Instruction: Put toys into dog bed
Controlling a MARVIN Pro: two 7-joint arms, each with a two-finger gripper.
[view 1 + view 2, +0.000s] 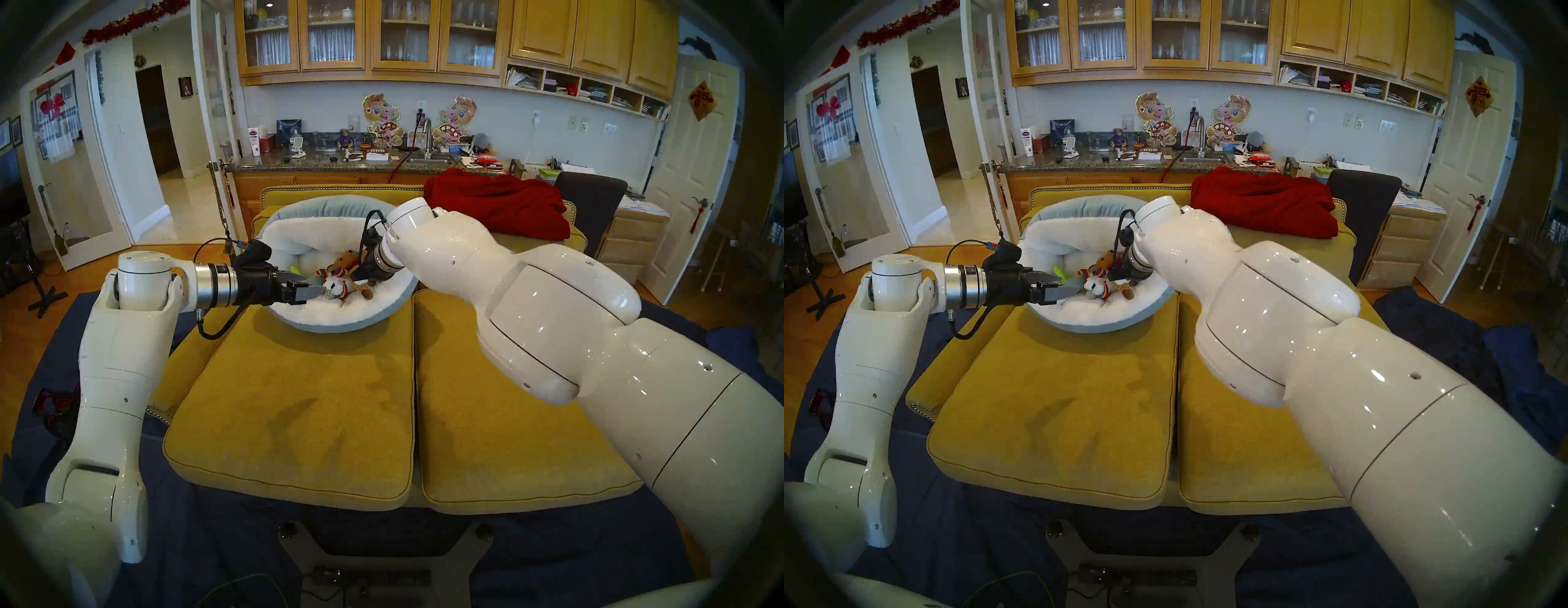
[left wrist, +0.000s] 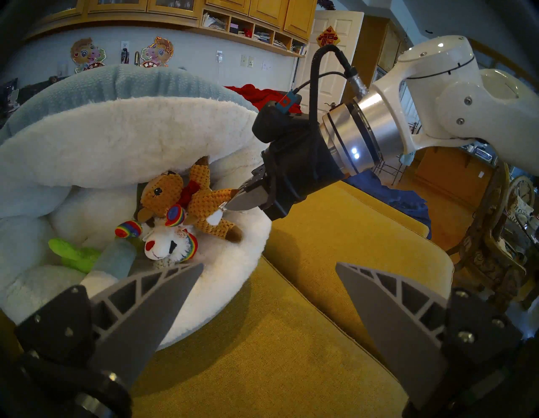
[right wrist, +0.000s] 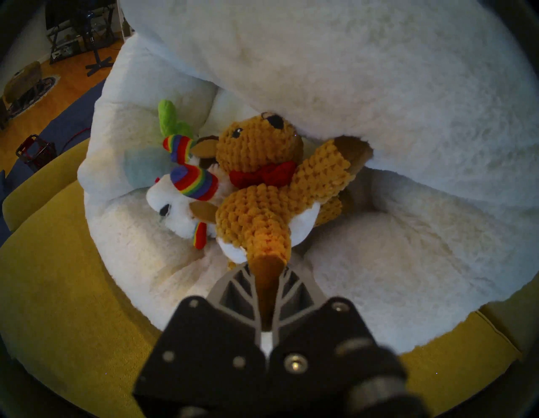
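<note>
The dog bed [image 1: 331, 316], white fleece inside and pale blue outside, lies on the left sofa cushion with its back rim folded forward. Inside it, my right gripper [image 3: 266, 268] is shut on a leg of the brown knitted animal [image 3: 256, 204], which rests against the white animal with rainbow paws [image 3: 175, 210]. To their left are the green cactus [image 3: 167, 115] and a pale blue-and-white tube [image 2: 113, 259]. My left gripper [image 2: 268, 265] is open and empty at the bed's left rim, its fingers close to the tube and the white animal [image 1: 337, 288].
Mustard-yellow sofa cushions [image 1: 297, 403] fill the foreground, with a dark blue sheet [image 1: 203, 530] below them. A red blanket [image 1: 500, 204] is heaped on the sofa back at the right. A cluttered kitchen counter [image 1: 322, 163] runs behind the sofa.
</note>
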